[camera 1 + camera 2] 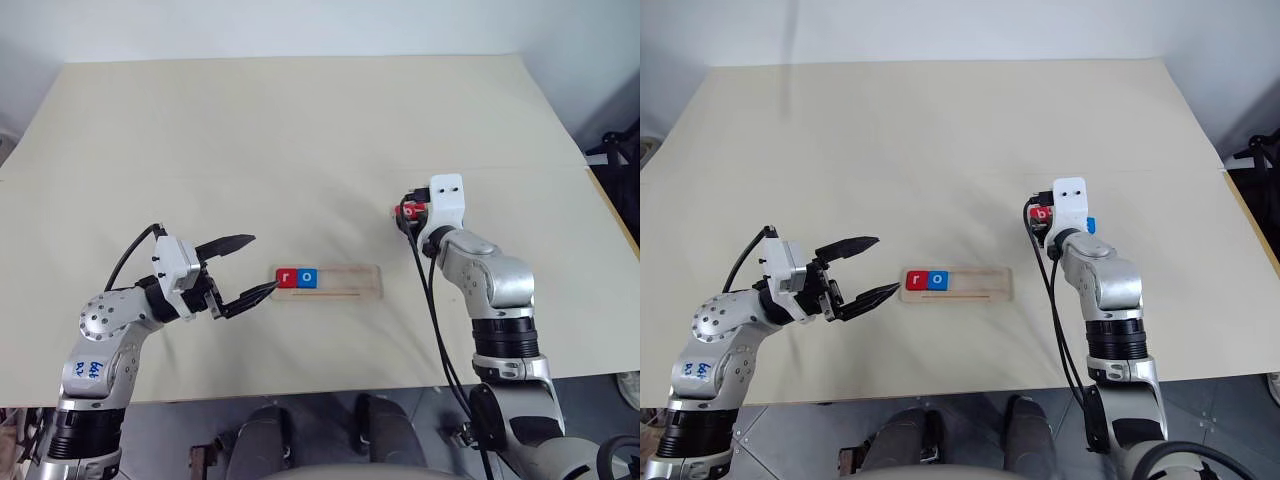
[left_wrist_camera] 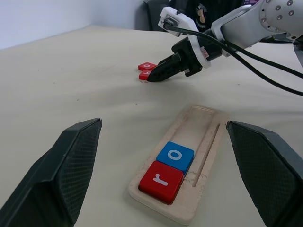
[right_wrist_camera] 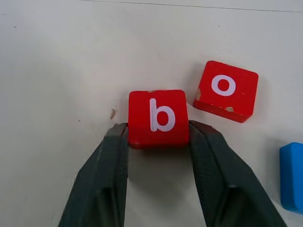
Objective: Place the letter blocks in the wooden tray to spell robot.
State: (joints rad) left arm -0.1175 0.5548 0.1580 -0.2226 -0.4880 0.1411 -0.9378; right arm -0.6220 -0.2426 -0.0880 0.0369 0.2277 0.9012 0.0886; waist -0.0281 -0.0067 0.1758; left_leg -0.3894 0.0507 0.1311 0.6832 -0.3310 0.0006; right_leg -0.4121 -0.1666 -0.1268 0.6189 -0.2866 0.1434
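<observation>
The wooden tray [image 1: 350, 282] lies mid-table with a red r block [image 1: 286, 278] and a blue o block [image 1: 307, 278] side by side at its left end. My left gripper [image 1: 260, 263] hovers open just left of the tray, nothing between its fingers. Over to the right, my right gripper [image 3: 158, 126] is shut on a red b block [image 3: 158, 116] that rests on the table. A red o block [image 3: 226, 90] lies right beside the b block. A blue block [image 3: 292, 175] sits nearby, with its letter hidden.
The beige table [image 1: 300, 140] stretches wide and bare behind the tray. The tray's right part [image 2: 203, 125] has no blocks in it. Black cables [image 1: 432, 300] trail along my right arm.
</observation>
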